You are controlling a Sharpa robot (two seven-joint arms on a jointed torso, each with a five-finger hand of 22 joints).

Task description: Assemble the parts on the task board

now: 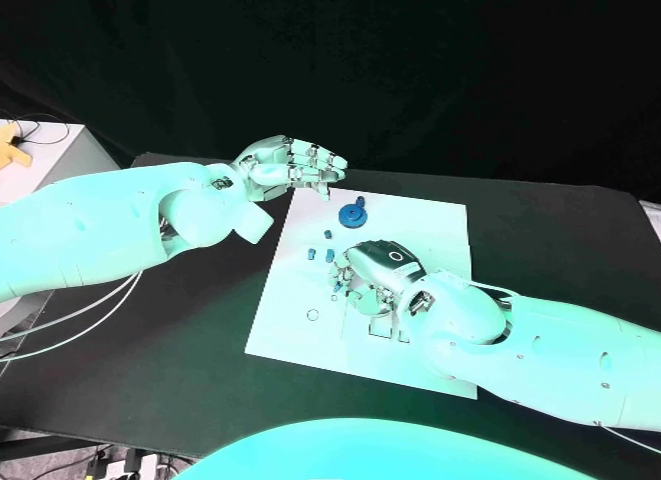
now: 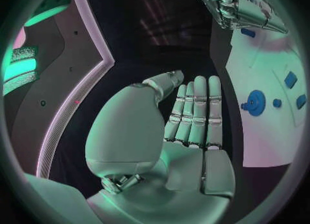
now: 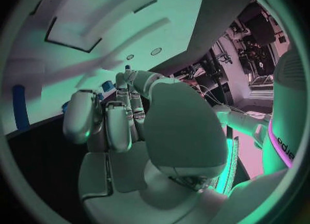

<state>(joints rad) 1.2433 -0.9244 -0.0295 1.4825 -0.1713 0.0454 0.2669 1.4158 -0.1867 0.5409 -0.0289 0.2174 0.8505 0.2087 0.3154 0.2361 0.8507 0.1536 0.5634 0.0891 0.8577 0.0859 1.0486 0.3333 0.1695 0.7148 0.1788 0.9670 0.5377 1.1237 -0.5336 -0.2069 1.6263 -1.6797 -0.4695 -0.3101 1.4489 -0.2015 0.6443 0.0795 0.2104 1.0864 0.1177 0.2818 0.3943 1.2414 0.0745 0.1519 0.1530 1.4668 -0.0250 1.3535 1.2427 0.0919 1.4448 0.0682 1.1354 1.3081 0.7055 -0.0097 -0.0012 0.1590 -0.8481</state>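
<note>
The white task board (image 1: 424, 225) lies in the middle of the black table. A round blue gear-like part (image 1: 355, 213) sits near its far edge, with small blue parts (image 1: 324, 243) just in front of it. My left hand (image 1: 294, 165) hovers at the board's far left corner, its fingers (image 2: 196, 110) straight and holding nothing. The left wrist view shows the gear (image 2: 256, 102) and several small parts (image 2: 291, 79) on the board. My right hand (image 1: 381, 275) is low over the board's middle with its fingers (image 3: 106, 123) curled. A bit of blue (image 3: 107, 86) shows by the fingertips; whether it is held is unclear.
A blue peg (image 3: 19, 108) lies on the board beside my right hand. Drawn outlines (image 1: 381, 325) mark the board's near part. A white box (image 1: 42, 160) with cables stands off the table's far left. Black table (image 1: 561, 215) surrounds the board.
</note>
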